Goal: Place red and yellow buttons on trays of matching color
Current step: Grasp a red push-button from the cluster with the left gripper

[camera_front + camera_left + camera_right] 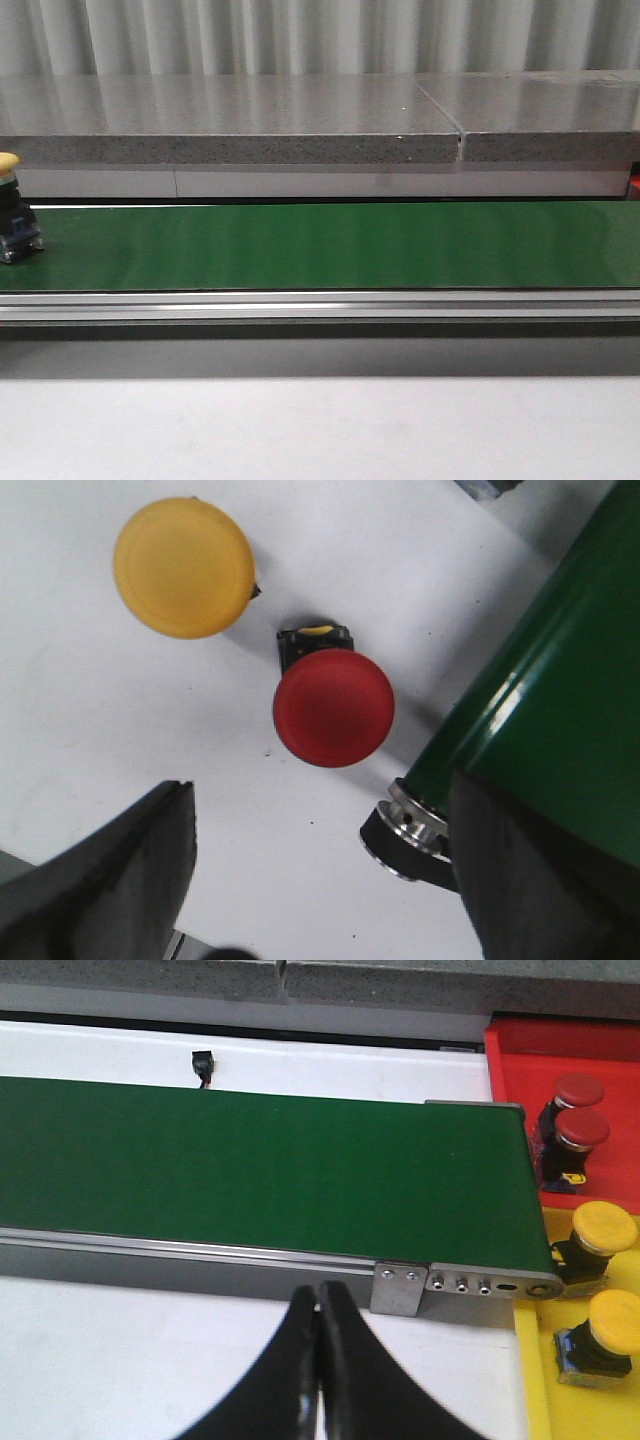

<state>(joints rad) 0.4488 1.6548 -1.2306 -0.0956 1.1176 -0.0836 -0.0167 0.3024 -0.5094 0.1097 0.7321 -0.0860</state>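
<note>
The conveyor belt [330, 245] was plain dark green with a silver metal frame [320, 305]. The red tray [560, 1045] held two dark red buttons [578, 1110]; the yellow tray [535, 1380] held two yellow buttons [608, 1275]. The table [80, 730] was white, the gripper fingers [345, 1380] black.

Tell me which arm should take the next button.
Left, probably. Its open gripper hovers over a red button and yellow button on the white surface; the right gripper is shut beside the belt.
</note>
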